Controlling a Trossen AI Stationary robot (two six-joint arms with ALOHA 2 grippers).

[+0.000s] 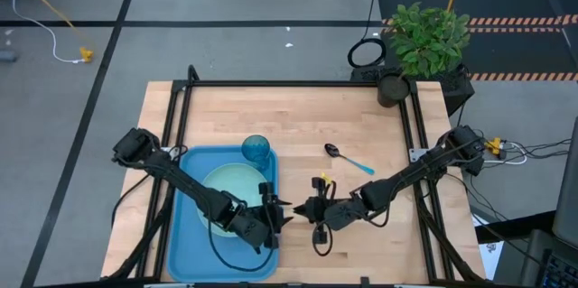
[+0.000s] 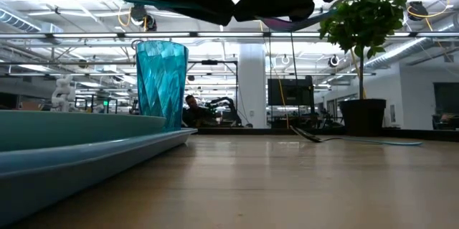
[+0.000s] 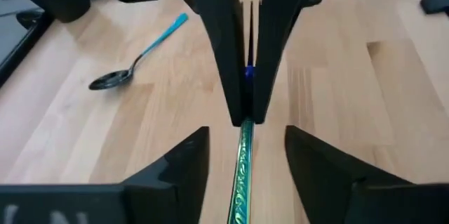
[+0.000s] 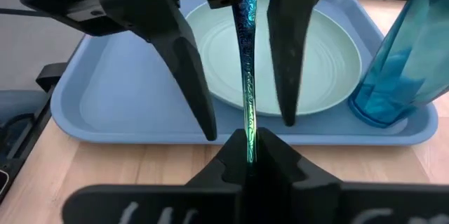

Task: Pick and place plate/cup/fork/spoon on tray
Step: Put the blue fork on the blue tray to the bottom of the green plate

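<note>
The bright-blue tray (image 1: 185, 225) lies at the table's near left. The mint-green plate (image 1: 226, 189) lies in it, and the teal cup (image 1: 256, 150) stands upright in its far right corner. The spoon (image 1: 348, 159) lies flat on the wood to the right. My right gripper (image 1: 304, 209) is shut on the fork (image 4: 245, 62) just right of the tray's right rim. My left gripper (image 1: 282, 212) is open, facing it, with one finger (image 4: 186, 69) on either side of the fork's turquoise handle without touching it. The fork's tines show between my right gripper's fingers. My right gripper pinches the fork's handle (image 4: 247, 122) between its two fingertips. The fingers slant down from the table's right side and lie along the fork. The handle sticks straight out past them toward my left gripper (image 3: 247, 134). The fork is lifted clear.
A potted plant (image 1: 424, 40) stands at the table's far right corner. Black frame rails (image 1: 289, 84) run along the table's far and side edges. Bare wood (image 1: 361, 116) lies right of the tray.
</note>
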